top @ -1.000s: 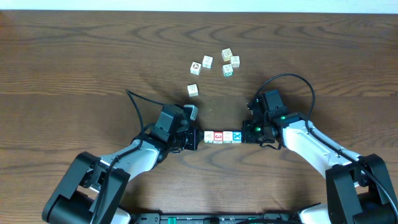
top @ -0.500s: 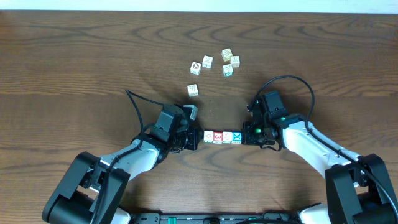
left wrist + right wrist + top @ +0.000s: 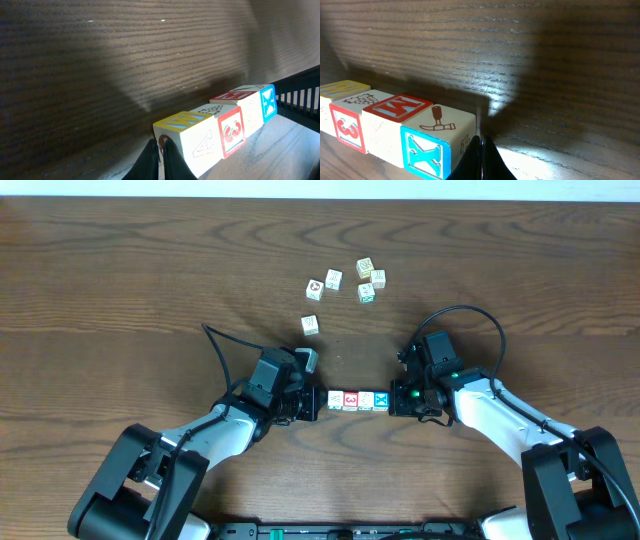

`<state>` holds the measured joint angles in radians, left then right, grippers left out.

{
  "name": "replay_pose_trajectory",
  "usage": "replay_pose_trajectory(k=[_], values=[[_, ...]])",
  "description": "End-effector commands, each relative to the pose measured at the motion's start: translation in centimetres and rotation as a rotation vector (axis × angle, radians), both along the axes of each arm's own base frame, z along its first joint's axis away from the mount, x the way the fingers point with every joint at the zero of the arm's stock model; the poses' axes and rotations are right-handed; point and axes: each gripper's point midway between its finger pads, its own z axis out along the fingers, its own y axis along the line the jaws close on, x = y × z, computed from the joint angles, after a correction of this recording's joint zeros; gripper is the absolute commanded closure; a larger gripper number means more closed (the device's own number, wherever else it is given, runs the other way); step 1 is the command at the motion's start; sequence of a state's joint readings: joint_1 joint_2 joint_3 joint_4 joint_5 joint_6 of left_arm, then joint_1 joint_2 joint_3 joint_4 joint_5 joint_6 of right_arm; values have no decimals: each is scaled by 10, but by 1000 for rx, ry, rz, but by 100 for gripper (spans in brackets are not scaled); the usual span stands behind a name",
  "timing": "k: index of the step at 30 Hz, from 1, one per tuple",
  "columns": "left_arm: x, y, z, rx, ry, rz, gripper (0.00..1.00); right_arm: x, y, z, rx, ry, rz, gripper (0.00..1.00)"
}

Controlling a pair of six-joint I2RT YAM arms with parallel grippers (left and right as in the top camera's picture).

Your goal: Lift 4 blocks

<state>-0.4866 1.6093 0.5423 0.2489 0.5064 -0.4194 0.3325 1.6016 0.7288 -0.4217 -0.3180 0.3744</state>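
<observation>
Blocks (image 3: 358, 400), four in line, sit between left gripper (image 3: 322, 402) and right gripper (image 3: 393, 400), both closed empty; six pale cubes (image 3: 333, 278) apart.

Five pale cubes (image 3: 365, 268) clustered on wooden table (image 3: 120, 280), toward far edge, mid-width. Sixth cube (image 3: 310, 325) apart, nearer the centre.

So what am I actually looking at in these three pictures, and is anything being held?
Two robot arms sit at a brown wooden table. The wide picture looks down from above; the other two come from a camera on each wrist. The left pincer and right pincer, both shut, press against opposite ends of a row of four small picture cubes, the blue-faced one at the right pincer. Nothing sits inside either pincer. Six loose pale cubes lie farther back, untouched.
</observation>
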Motion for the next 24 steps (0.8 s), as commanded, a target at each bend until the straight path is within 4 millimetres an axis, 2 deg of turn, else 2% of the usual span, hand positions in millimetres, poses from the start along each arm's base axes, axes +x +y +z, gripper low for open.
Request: replay_pose_trajectory(k=[1, 16, 24], values=[[6, -4, 5, -8, -14, -2, 93, -3, 3, -3, 1, 3, 18, 99], [6, -4, 5, -7, -15, -2, 93, -4, 8, 0, 34, 5, 35, 99], [5, -5, 5, -12, -12, -6, 93, -7, 18, 4, 93, 17, 52, 99]])
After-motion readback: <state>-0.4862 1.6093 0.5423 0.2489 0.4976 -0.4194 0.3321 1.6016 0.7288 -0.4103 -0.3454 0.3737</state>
